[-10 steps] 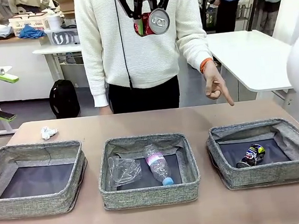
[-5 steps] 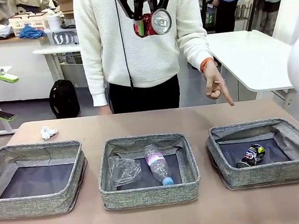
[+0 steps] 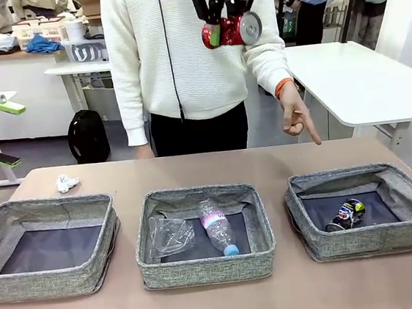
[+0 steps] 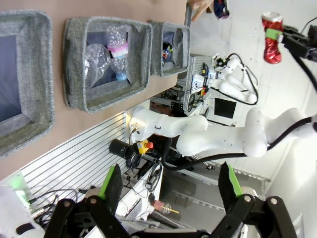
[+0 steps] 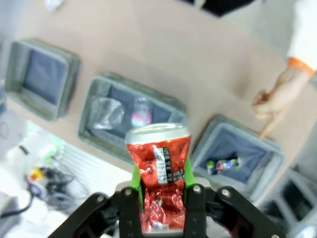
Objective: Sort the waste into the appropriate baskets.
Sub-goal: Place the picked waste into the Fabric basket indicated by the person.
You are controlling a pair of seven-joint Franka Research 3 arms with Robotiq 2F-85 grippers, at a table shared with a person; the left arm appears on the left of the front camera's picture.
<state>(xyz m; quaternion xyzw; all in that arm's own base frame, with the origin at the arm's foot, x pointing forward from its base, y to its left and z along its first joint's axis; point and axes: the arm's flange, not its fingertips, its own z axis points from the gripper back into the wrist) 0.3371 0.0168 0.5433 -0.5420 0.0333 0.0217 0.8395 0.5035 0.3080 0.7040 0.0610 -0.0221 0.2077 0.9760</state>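
High above the table, my right gripper (image 3: 227,30) is shut on a dented red can (image 3: 231,31), seen close up between the green pads as the red can (image 5: 159,168). The three grey baskets stand in a row: left (image 3: 51,283), middle (image 3: 203,270), right (image 3: 381,239). Two clear bottles lie in the middle basket, a crushed one (image 3: 172,234) and a blue-capped one (image 3: 217,227). A black can (image 3: 346,214) lies in the right basket. A white paper wad (image 3: 67,183) rests on the table behind the left basket. My left gripper (image 3: 5,133) hangs open at the far left.
A person in a white sweater stands at the far edge, with one hand (image 3: 298,119) pointing down toward the right basket. In the left wrist view my open left gripper (image 4: 169,183) looks along the baskets (image 4: 79,64) from the side. Bare tabletop lies in front of and behind the baskets.
My right gripper has swung to the right with the red can and turned, so the can's top now faces right. The left arm and the person's hand have stayed put.
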